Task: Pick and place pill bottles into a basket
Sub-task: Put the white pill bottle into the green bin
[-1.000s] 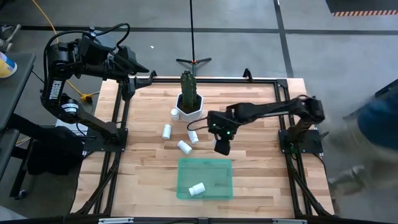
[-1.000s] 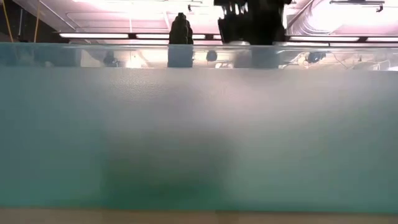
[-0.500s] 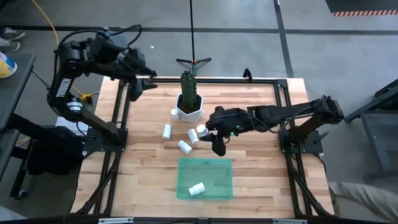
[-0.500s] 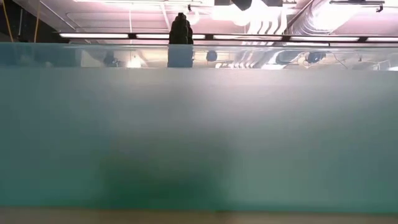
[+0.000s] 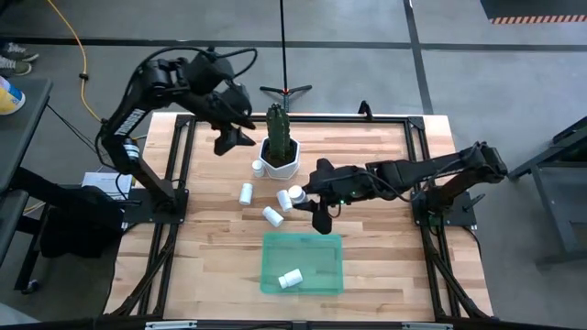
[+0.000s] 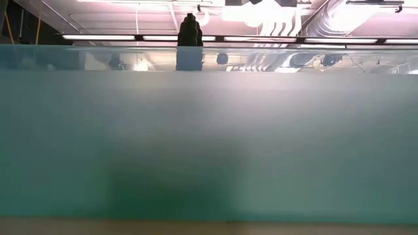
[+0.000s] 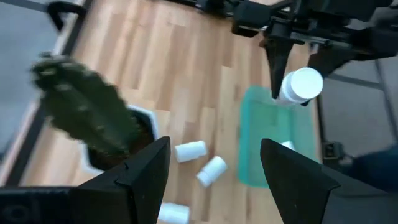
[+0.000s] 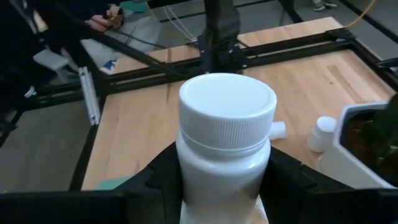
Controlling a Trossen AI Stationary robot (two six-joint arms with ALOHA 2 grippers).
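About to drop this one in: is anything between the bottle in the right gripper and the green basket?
Nothing visible. The right gripper holds the pill bottle above bare wood just behind the basket; the loose bottles on the table lie off to the side.

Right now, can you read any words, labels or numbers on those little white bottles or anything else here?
None can be read.
Held small white plastic pill bottle: plain cap and side, no label showing.
Shallow translucent green plastic basket: no marking.
Left dark robot arm: pale lettering, too small to read.
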